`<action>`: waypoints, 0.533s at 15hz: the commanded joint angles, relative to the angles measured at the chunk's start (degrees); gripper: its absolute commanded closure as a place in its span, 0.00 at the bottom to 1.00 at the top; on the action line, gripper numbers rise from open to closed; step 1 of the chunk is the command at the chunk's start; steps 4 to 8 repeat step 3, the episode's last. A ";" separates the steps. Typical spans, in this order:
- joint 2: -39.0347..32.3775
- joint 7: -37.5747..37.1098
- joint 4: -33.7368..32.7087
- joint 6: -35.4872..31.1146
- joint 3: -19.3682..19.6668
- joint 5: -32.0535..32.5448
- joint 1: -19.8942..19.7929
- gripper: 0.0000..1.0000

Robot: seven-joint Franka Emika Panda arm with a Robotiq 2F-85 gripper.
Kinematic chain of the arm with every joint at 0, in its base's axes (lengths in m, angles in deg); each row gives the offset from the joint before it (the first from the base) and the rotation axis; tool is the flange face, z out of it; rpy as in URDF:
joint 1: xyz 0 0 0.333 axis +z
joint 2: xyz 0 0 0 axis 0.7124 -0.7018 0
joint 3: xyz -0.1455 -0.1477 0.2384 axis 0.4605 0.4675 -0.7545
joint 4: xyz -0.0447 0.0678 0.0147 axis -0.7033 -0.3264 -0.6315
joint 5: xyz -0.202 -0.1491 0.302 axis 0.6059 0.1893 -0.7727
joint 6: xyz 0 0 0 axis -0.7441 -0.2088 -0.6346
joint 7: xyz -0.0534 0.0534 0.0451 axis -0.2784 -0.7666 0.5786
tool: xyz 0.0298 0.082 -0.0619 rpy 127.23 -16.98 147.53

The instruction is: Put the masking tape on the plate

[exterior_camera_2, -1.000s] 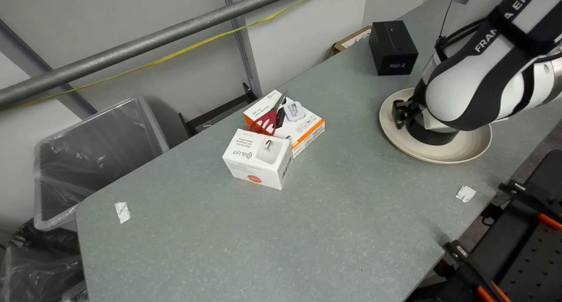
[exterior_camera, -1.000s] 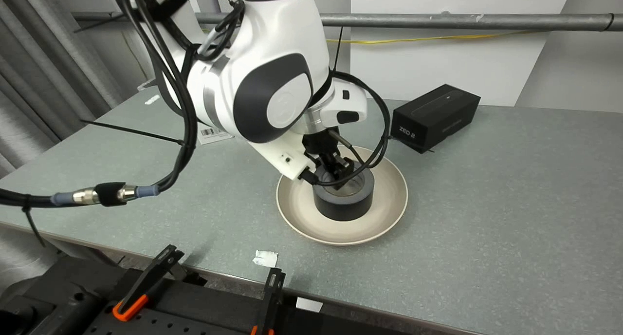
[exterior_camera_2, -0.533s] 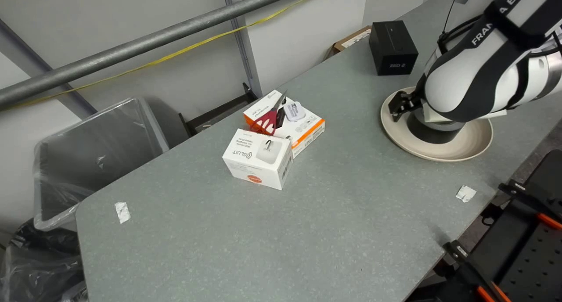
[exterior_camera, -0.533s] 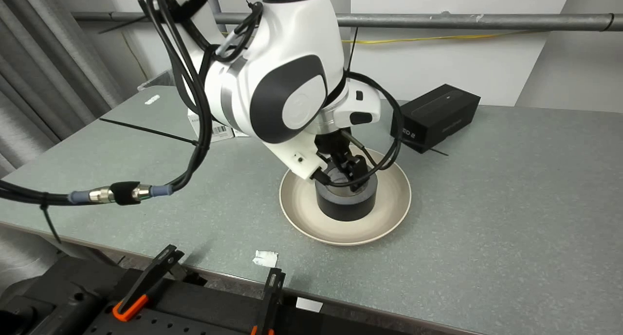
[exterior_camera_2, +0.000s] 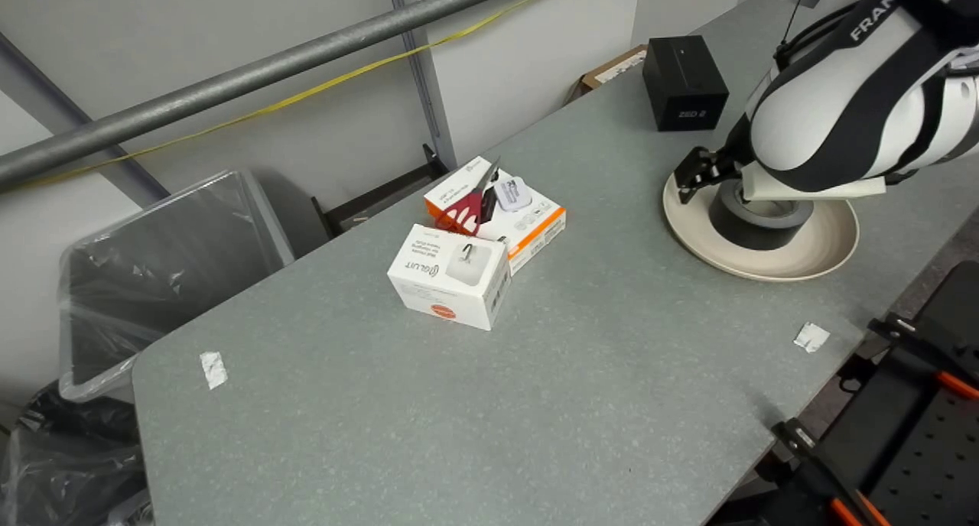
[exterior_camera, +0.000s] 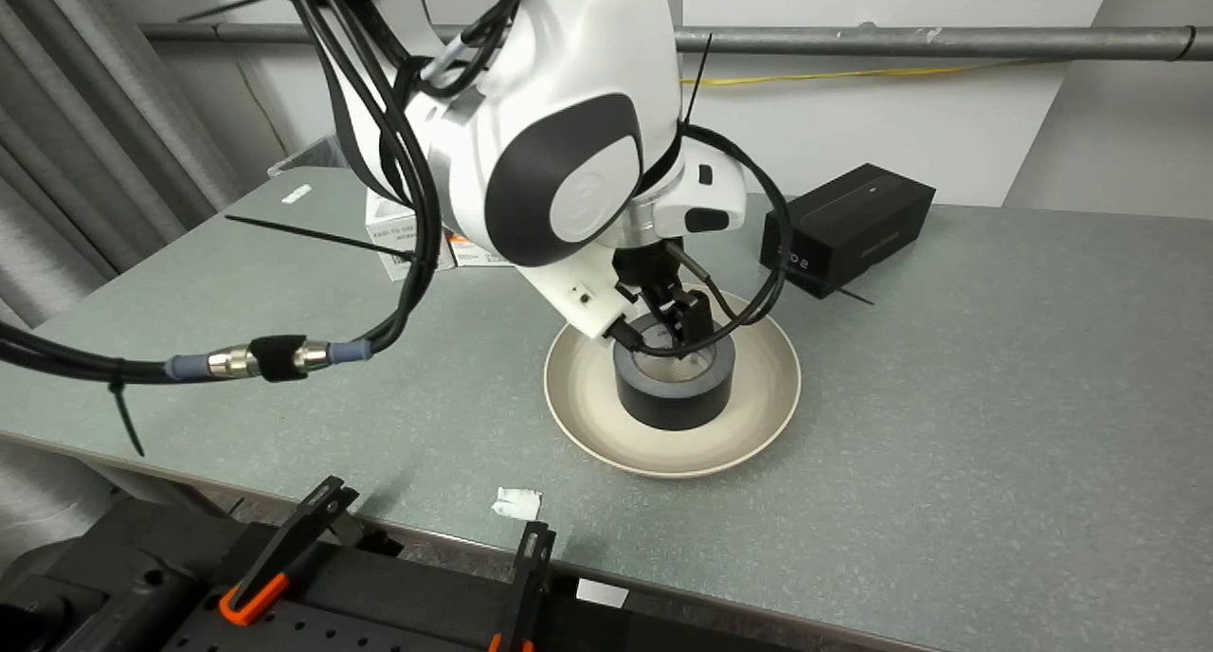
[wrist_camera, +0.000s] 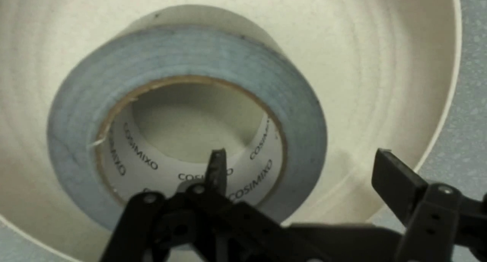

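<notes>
The masking tape (exterior_camera: pixel 674 407), a dark roll with grey faces, lies flat on the cream plate (exterior_camera: pixel 758 436). In the wrist view the roll (wrist_camera: pixel 190 50) shows a white core with printed lettering, and bare plate (wrist_camera: pixel 354 75) is visible around it. My gripper (wrist_camera: pixel 300 151) stands open above the roll's edge. One of its fingers (wrist_camera: pixel 217 170) is over the central hole, the other is outside the roll, above the plate. Neither finger appears to press on the tape wall. In an exterior view the gripper partly covers the roll (exterior_camera_2: pixel 757 234).
Behind the plate stands a black box (exterior_camera_2: pixel 684 90). Two white boxes (exterior_camera_2: pixel 447 277) sit farther along the table, one bearing red-handled scissors (exterior_camera_2: pixel 463 211). A metal rail (exterior_camera: pixel 929 41) runs along the back. Black clamps (exterior_camera: pixel 294 548) grip the front edge.
The jaws have spread apart and released the tape. My gripper has shifted slightly, then risen a little. Tape and plate nudged slightly early on, then stayed put.
</notes>
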 commanded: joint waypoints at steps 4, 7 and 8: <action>0.06 1.00 0.00 0.19 -0.04 -1.26 0.03 0.00; 0.06 1.00 0.00 0.19 -0.04 -1.26 0.03 0.00; 0.06 1.00 0.00 0.19 -0.04 -1.26 0.03 0.00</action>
